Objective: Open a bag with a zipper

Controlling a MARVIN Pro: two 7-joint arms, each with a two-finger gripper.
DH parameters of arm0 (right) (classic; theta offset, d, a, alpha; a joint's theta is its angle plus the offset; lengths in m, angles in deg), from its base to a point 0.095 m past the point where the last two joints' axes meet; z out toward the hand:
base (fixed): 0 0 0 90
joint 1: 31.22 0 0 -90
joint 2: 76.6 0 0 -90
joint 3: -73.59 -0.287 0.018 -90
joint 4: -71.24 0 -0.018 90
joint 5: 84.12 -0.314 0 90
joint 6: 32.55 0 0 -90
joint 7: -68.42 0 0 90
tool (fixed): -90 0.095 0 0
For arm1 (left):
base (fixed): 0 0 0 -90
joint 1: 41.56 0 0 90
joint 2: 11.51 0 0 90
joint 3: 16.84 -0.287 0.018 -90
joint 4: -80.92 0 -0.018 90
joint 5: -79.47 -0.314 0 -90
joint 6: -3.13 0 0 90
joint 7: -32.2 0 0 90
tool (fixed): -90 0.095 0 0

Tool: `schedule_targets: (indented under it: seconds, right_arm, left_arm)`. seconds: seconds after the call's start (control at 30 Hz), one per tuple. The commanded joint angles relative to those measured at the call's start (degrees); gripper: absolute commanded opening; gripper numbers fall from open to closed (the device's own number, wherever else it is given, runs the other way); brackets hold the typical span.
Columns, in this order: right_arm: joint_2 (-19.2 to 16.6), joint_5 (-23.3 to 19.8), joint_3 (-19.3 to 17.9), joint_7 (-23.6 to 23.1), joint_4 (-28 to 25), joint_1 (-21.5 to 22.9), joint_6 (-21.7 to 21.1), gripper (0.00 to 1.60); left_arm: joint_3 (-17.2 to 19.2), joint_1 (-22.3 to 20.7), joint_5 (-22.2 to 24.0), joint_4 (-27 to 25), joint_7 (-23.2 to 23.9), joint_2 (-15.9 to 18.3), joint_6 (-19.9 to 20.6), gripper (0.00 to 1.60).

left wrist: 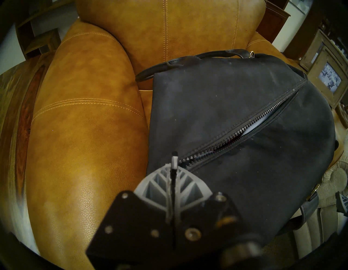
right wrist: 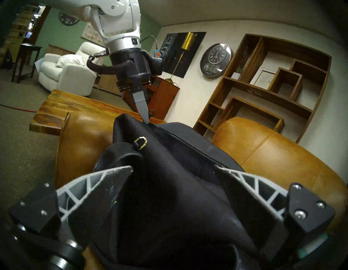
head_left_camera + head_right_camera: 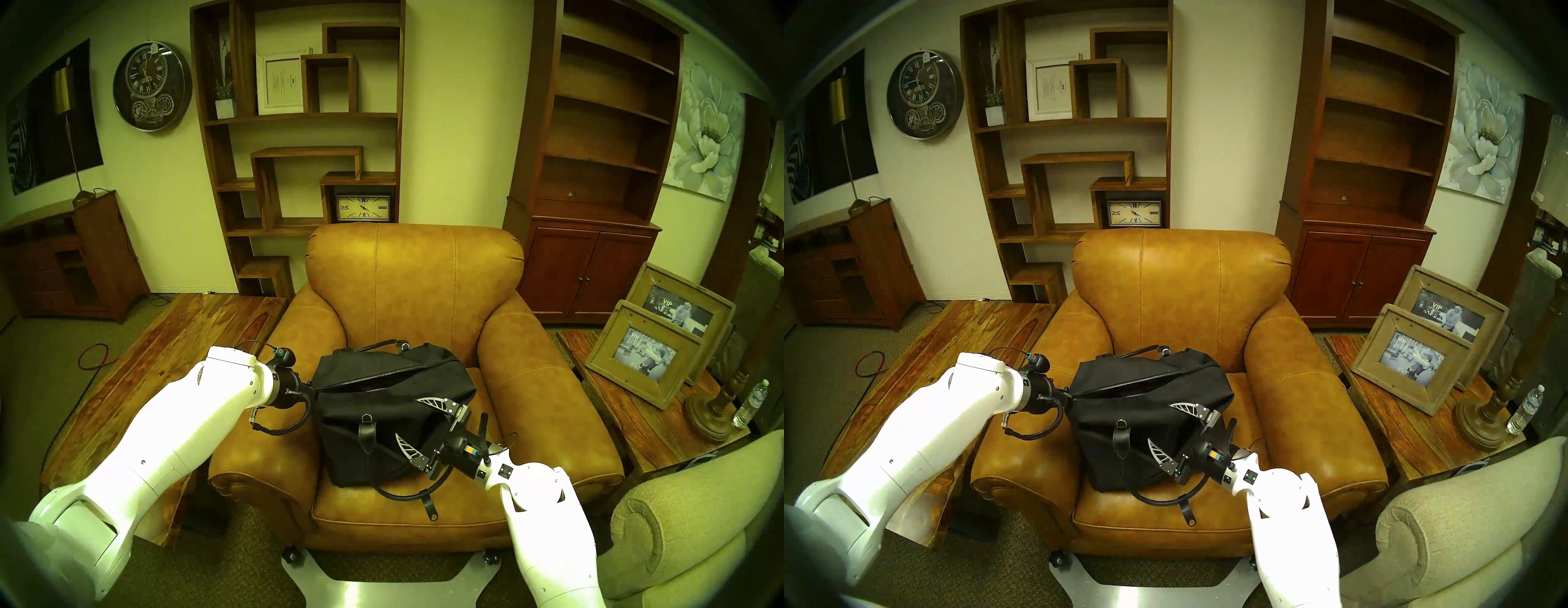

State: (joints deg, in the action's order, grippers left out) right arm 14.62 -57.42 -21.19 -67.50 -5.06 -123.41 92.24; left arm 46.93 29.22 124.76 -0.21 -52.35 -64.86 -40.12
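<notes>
A black fabric bag (image 3: 373, 429) (image 3: 1123, 407) lies on the seat of a tan leather armchair (image 3: 415, 288). Its zipper (image 3: 382, 374) (image 1: 244, 130) gapes along most of the top, with something white showing inside. My left gripper (image 3: 313, 387) (image 1: 174, 166) (image 2: 146, 120) is shut on the zipper pull (image 1: 174, 160) at the bag's left end. My right gripper (image 3: 407, 418) (image 3: 1159, 423) (image 2: 174, 166) stands open at the bag's right front end, its fingers straddling a bulge of fabric. One black handle (image 3: 407, 496) loops onto the seat cushion.
The chair's padded arms (image 3: 305, 339) flank the bag closely. A wooden table (image 3: 169, 339) stands to the left. On the right, another table holds picture frames (image 3: 645, 352), a lamp base (image 3: 712, 412) and a water bottle (image 3: 751, 403). A beige sofa arm (image 3: 679, 530) sits near my right arm.
</notes>
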Motion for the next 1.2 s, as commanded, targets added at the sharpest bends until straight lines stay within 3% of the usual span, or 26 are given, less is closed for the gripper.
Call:
schedule_targets:
  seconds: [0.0,0.03,0.2,0.6,0.63,0.67,0.7,0.73,0.77,0.9,1.17]
  right_arm:
    - [0.61,2.74,0.94,3.45,4.79,7.13,2.16,1.6]
    - [0.82,3.02,1.01,4.39,3.94,6.15,1.68,1.6]
    - [0.35,6.58,2.04,6.27,10.15,10.05,4.77,1.6]
    - [1.2,13.95,3.77,11.78,16.28,14.98,6.27,1.58]
    - [0.99,14.82,4.0,12.23,16.64,15.32,6.65,1.39]
    - [0.55,15.96,4.34,12.86,16.94,15.57,7.41,1.35]
    - [0.19,16.9,4.45,13.64,17.34,15.76,7.97,0.98]
    - [-0.05,17.4,4.46,14.09,17.86,15.98,8.46,0.73]
    - [-0.45,18.15,4.62,14.51,18.09,16.07,9.14,0.65]
    - [-1.56,20.11,4.44,16.1,18.98,16.2,11.24,0.0]
    - [-3.11,21.62,2.29,18.8,20.27,16.77,12.77,0.0]
  left_arm:
    - [1.05,0.06,0.14,-0.15,-0.18,1.01,-0.21,0.0]
    - [1.07,0.08,0.14,-0.17,-0.15,1.02,-0.17,0.0]
    - [1.07,0.22,-0.04,0.05,-0.18,0.95,-0.25,0.0]
    - [0.39,0.27,-0.43,1.17,0.47,0.99,-0.44,0.0]
    - [0.33,0.24,-0.46,1.21,0.57,1.04,-0.43,0.0]
    - [0.3,0.24,-0.51,1.34,0.72,1.11,-0.45,0.0]
    - [0.39,0.13,-0.4,1.77,1.03,1.12,-0.48,0.0]
    - [0.39,-0.04,-0.47,2.17,1.31,1.17,-0.63,0.0]
    - [0.38,-0.22,-0.56,2.51,1.48,1.2,-0.72,0.0]
    - [0.74,-0.65,-0.68,3.04,2.39,1.25,-1.33,0.0]
    - [2.81,-0.87,0.57,4.13,3.91,1.13,-2.57,0.0]
